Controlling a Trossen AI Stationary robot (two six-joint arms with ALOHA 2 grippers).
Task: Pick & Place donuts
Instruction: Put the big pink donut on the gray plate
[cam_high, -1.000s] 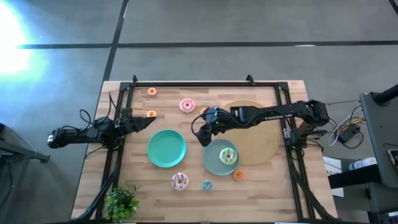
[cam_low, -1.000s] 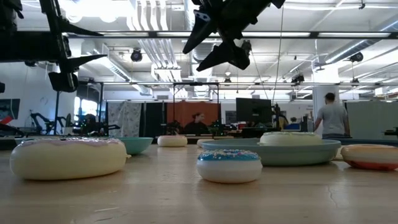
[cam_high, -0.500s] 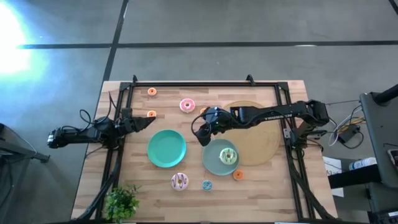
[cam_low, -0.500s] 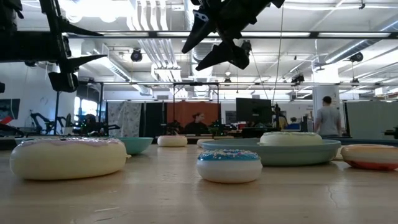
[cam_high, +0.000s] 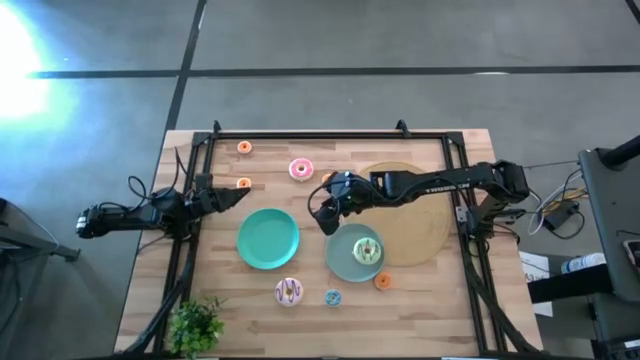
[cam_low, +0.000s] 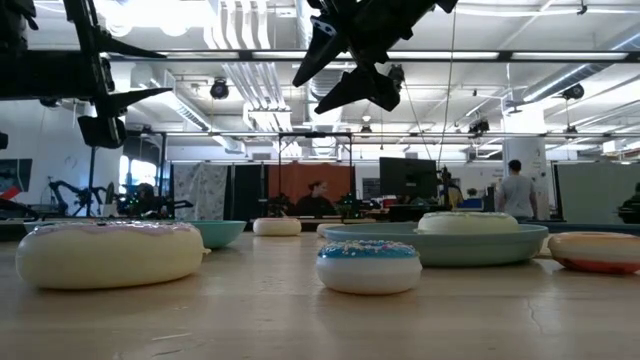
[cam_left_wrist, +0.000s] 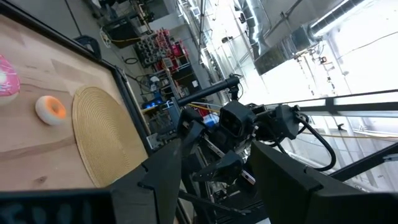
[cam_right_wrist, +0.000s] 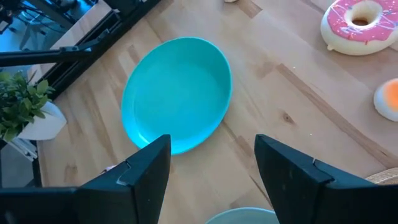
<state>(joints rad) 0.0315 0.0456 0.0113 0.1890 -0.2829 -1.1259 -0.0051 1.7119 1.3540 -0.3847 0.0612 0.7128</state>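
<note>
My right gripper (cam_high: 325, 216) hangs open and empty above the bare wood between the teal plate (cam_high: 268, 238) and the pale plate (cam_high: 338, 262); it shows high above the table in the low view (cam_low: 345, 62). A green donut (cam_high: 367, 250) lies on the pale plate. Flat on the table lie a pink donut (cam_high: 301, 169), a white-brown one (cam_high: 289, 291), tiny orange ones (cam_high: 244, 148) (cam_high: 243, 183), a blue one (cam_high: 332, 297) and a red-orange one (cam_high: 383, 281). My left gripper (cam_high: 238, 194) waits open at the table's left side.
A big tan woven disc (cam_high: 415, 215) lies right of the pale plate, under my right arm. A small potted plant (cam_high: 195, 325) stands at the near left corner. A black frame (cam_high: 330, 137) runs around the work area. People stand in the room beyond the table.
</note>
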